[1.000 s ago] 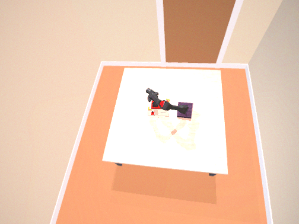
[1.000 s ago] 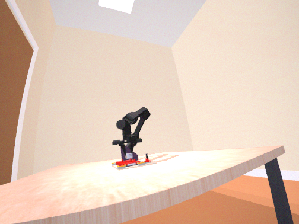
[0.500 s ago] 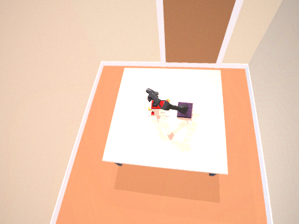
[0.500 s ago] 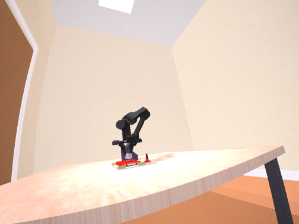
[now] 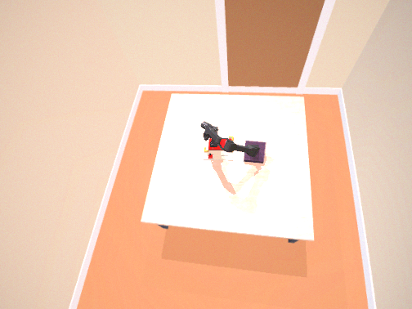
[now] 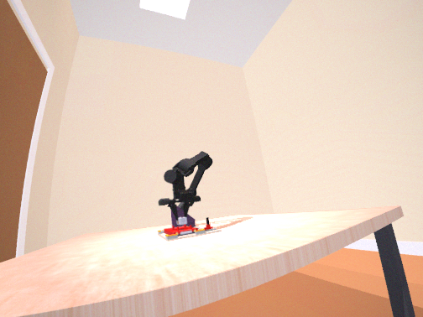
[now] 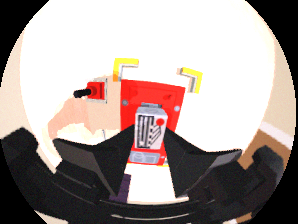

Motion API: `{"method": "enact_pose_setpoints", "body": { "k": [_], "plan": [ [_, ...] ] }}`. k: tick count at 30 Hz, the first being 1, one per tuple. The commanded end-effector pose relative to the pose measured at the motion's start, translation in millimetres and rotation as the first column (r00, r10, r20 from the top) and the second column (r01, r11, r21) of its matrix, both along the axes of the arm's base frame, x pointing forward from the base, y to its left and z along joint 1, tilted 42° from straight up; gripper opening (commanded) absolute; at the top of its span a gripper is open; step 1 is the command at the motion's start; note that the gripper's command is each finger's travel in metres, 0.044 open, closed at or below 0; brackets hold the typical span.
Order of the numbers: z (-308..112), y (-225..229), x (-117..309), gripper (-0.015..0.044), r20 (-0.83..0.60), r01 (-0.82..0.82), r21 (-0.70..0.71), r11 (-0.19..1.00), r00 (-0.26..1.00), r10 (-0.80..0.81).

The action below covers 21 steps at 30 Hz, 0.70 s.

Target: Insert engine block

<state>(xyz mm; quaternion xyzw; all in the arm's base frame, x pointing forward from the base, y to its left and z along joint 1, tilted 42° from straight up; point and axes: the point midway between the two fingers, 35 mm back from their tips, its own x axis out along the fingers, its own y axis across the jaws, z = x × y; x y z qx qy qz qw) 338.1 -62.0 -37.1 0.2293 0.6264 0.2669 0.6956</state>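
The grey-white engine block (image 6: 182, 220) (image 7: 150, 131) shows its slotted face and a red dot in the wrist view. My gripper (image 6: 181, 218) (image 7: 150, 135) is shut on it, one black finger on each side. The block is over or just above the red car body (image 5: 217, 148) (image 6: 169, 231) (image 7: 132, 92); I cannot tell whether its lower end is inside the opening. The block hides most of the opening; a small grey edge shows beyond it. The rib cannot be made out. The car body lies flat on the table.
Yellow corner brackets (image 7: 120, 65) (image 7: 198, 82) stand near the car body's corners. A small red fixture (image 5: 210, 155) (image 6: 207, 226) (image 7: 95, 91) with a black peg stands beside it. The purple arm base (image 5: 248, 158) (image 7: 123, 188) is close by.
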Motion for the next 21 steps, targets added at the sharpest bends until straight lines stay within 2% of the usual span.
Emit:
{"method": "enact_pose_setpoints", "body": {
  "k": [1,21],
  "plan": [
    [-0.7,-0.5,0.0,0.016,-0.017,0.016,-0.003,1.0,1.0,-0.016],
    [-1.5,-1.2,-0.2,0.016,-0.036,0.037,-0.002,0.999,0.999,-0.037]
  ]
}}
